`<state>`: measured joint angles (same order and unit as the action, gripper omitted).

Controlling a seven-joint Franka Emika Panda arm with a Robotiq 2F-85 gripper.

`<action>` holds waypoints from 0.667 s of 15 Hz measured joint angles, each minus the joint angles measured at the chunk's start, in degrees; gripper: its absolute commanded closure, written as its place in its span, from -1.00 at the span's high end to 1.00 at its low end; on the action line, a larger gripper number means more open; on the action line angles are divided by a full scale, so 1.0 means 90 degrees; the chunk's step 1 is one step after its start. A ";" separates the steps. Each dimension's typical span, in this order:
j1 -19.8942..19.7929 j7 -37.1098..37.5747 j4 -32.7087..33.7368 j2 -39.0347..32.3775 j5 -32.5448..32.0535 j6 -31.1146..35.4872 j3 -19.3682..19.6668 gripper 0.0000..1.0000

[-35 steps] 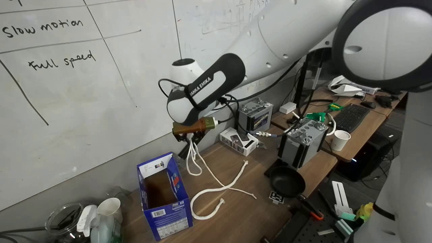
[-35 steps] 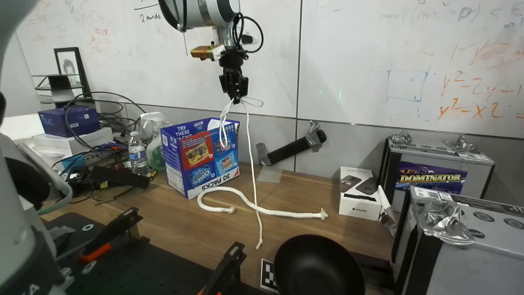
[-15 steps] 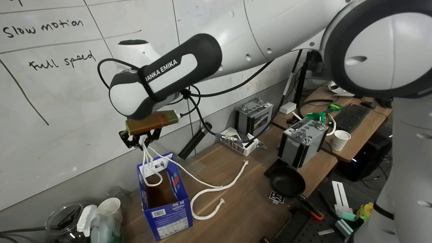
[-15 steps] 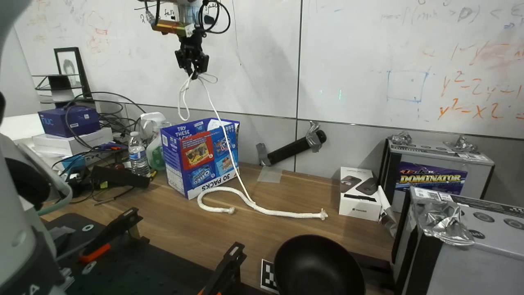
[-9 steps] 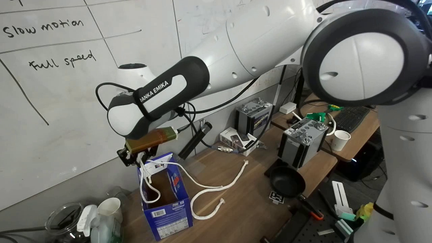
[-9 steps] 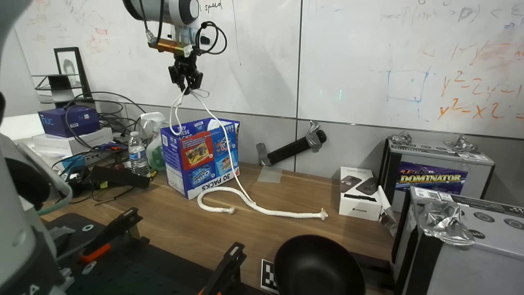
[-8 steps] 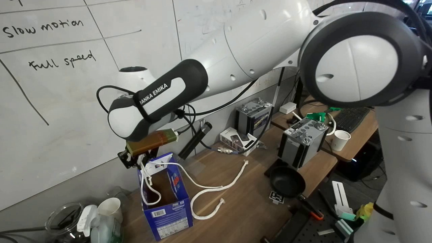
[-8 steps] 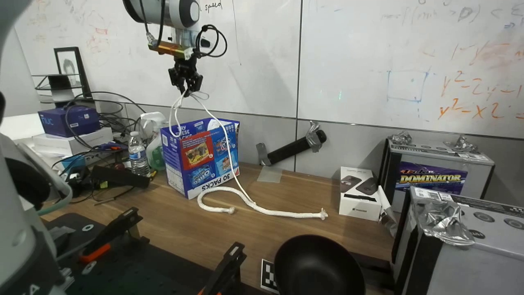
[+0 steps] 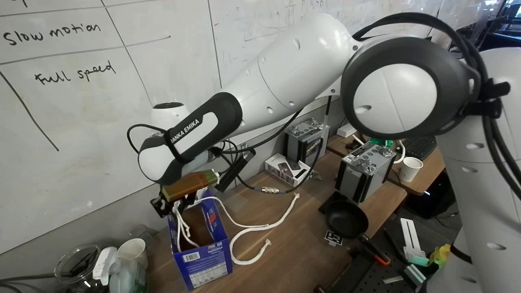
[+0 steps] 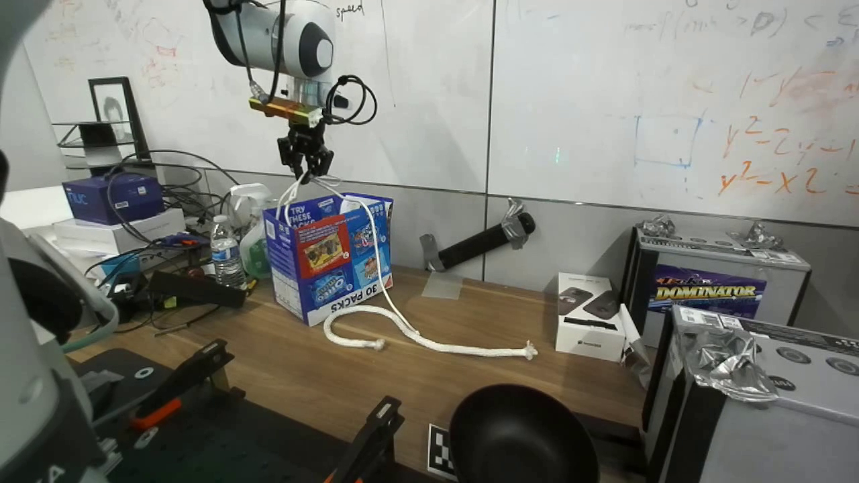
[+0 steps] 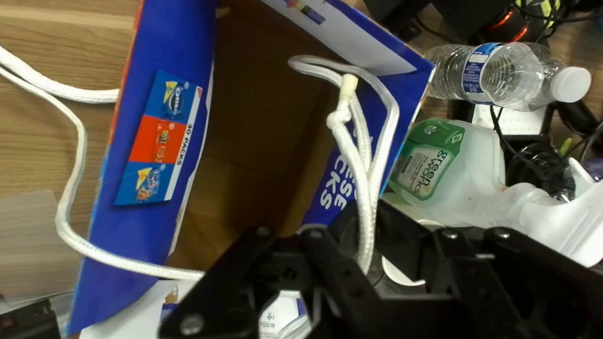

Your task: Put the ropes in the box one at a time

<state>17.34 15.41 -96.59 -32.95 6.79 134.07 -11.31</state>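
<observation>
The blue box [image 9: 205, 264] stands open-topped on the table near the wall; it also shows in an exterior view [image 10: 332, 265] and the wrist view [image 11: 188, 42]. My gripper [image 10: 305, 180] is just above the box opening, shut on a thin white rope. In the wrist view the gripper [image 11: 360, 214] pinches this rope [image 11: 348, 150]; its loops and knotted end hang into the opening. Its long tail [image 9: 222, 209] drapes over the box side to the table. A thicker white rope [image 9: 240, 244] lies curved on the table beside the box, touching or near the tail's end [image 10: 409, 329].
A spray bottle [image 11: 471, 174] and water bottle [image 11: 494, 75] stand close beside the box. A taped black tube [image 10: 476, 245] is on the wall. A black pan [image 10: 523, 429], white phone box [image 10: 590, 322] and grey batteries [image 9: 362, 175] are on the table.
My gripper has moved sideways from beside the box to above it, then come down. The held rope's loops have dropped into the opening, and its tail now drapes over the box side.
</observation>
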 measured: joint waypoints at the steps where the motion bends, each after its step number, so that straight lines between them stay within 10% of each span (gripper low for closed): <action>1: -0.0010 -0.0042 0.0000 -0.0035 0.0033 0.0006 0.0000 -0.90; 5: -0.0036 -0.0130 0.0001 -0.0108 0.0070 0.0015 0.0000 -0.91; 6: -0.0039 -0.0139 0.0001 -0.0117 0.0071 0.0016 0.0000 -0.24; 10: -0.0056 -0.0181 0.0002 -0.0143 0.0106 0.0013 0.0000 0.22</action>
<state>16.83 13.78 -96.57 -34.24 7.74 134.19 -11.31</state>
